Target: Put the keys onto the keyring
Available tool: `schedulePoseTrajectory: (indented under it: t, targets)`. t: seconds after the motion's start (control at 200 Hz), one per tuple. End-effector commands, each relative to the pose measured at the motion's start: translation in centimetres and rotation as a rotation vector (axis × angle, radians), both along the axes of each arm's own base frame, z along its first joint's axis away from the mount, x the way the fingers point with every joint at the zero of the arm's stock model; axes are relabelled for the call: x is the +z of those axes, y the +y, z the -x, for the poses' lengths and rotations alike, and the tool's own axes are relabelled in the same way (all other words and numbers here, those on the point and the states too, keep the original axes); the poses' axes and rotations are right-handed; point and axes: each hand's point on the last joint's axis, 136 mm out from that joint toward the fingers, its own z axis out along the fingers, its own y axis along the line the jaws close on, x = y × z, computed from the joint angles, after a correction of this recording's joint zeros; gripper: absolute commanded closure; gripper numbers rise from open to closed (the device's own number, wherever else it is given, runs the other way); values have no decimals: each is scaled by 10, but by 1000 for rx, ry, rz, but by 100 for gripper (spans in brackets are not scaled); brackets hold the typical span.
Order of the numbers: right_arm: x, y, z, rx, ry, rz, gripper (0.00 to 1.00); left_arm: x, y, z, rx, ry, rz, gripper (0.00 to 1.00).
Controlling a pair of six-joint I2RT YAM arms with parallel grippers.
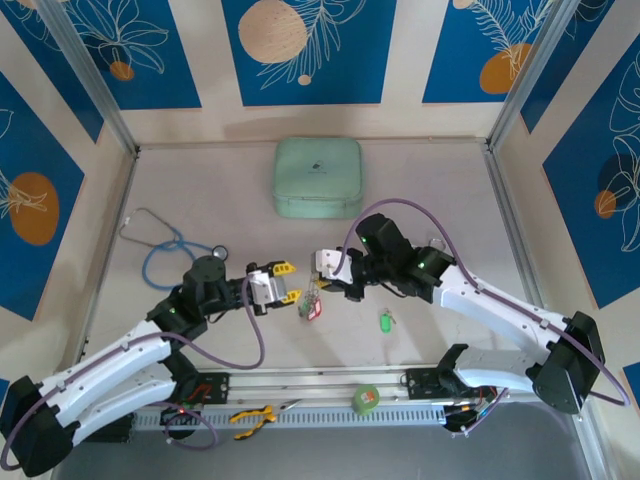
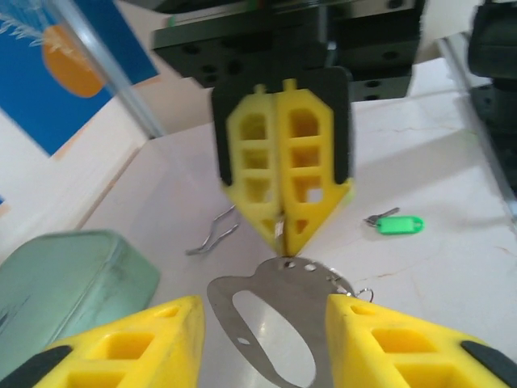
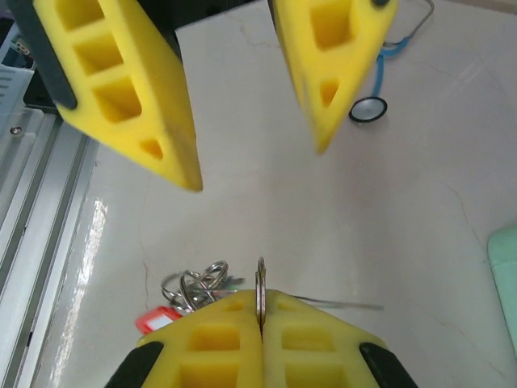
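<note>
Right end effector: fingers pressed together, pinching the top edge of the keyring, which hangs below them above mid-worktop. Left end effector: faces the right one, fingers spread, one on either side of the ring's lower loop; contact with the ring cannot be confirmed. A bunch of keys with a red tag hangs from the ring. One green-tagged key lies loose on the worktop, near the right arm. A stethoscope lies at the left and a mint-green case at the rear.
</note>
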Motion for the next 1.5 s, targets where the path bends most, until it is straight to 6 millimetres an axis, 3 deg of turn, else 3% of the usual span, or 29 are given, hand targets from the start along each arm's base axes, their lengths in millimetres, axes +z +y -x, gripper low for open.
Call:
schedulePoseTrajectory:
  t: [0.0,0.585,0.785,0.88,0.98,1.05,1.21,1.34,1.496]
  targets:
    - [19,9,8,77,-65,-103,100,17,-12,14,-134,-47,38,60]
    - [15,16,24,165,-108,-120,100,11,-20,8,-142,-13,48,81]
    - [14,17,25,168,-109,-114,100,12,-20,8,-141,-18,53,100]
    - [9,15,23,155,-121,-98,100,12,-19,7,-129,-27,53,100]
    - [3,7,15,103,-146,-62,75,13,-17,2,-94,-31,45,100]
    - [1,-2,10,64,-154,-36,68,10,-14,-2,-64,-19,19,100]
    - [-1,-12,8,32,-159,15,67,3,-12,-5,-30,28,-55,100]
    - [3,-5,11,48,-169,-1,68,-4,-12,-4,-25,69,-104,100]
    - [4,4,2,19,-185,4,69,-6,-14,-1,-36,90,-126,100]
